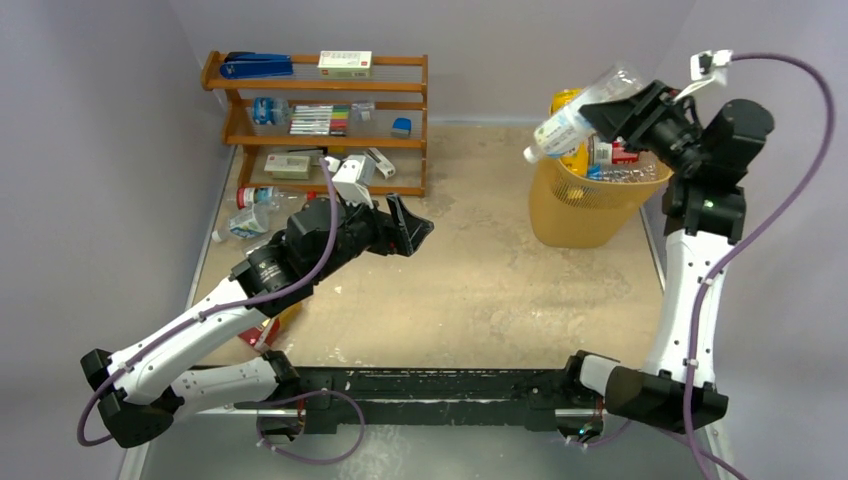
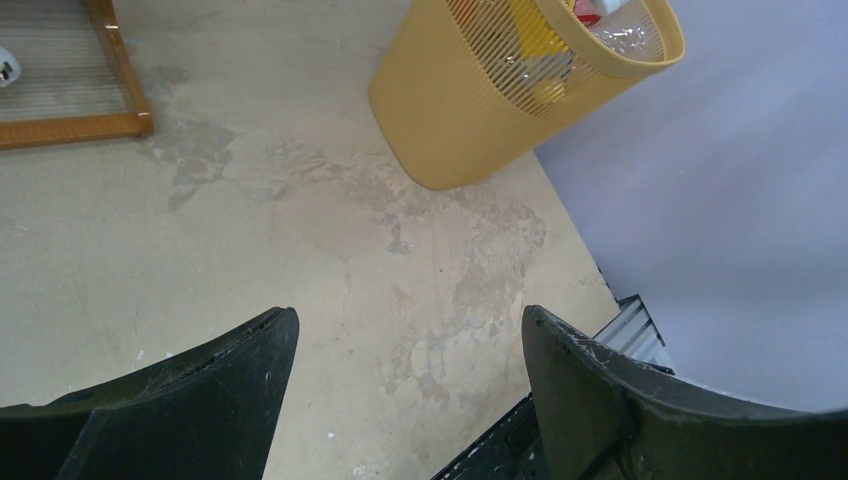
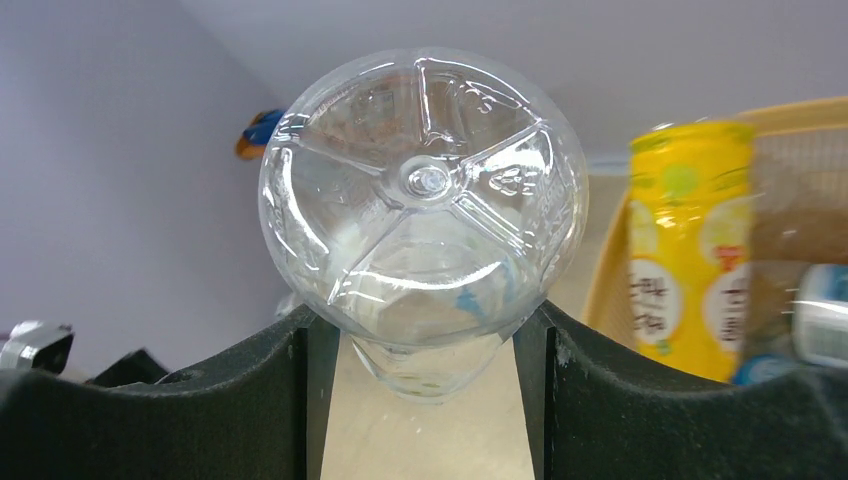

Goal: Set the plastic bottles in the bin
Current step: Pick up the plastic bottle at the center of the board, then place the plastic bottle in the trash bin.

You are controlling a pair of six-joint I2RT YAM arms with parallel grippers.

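My right gripper [image 1: 612, 108] is shut on a clear bottle [image 1: 578, 112] around its middle. It holds the bottle tilted above the left rim of the yellow-orange bin [image 1: 590, 205], cap pointing left and down. In the right wrist view the bottle's base [image 3: 425, 190] shows above my fingers [image 3: 425, 335]. The bin holds several bottles and a yellow item [image 3: 690, 260]. My left gripper [image 1: 410, 230] is open and empty over the middle of the table; it also shows in the left wrist view [image 2: 410, 345], with the bin [image 2: 470, 110] ahead. Three clear bottles [image 1: 255, 196] lie at the table's left.
A brown wooden shelf rack [image 1: 320, 100] with pens and small boxes stands at the back left; its corner shows in the left wrist view [image 2: 75, 125]. Grey walls close in on the left, back and right. A small orange item [image 1: 285, 318] lies under my left arm.
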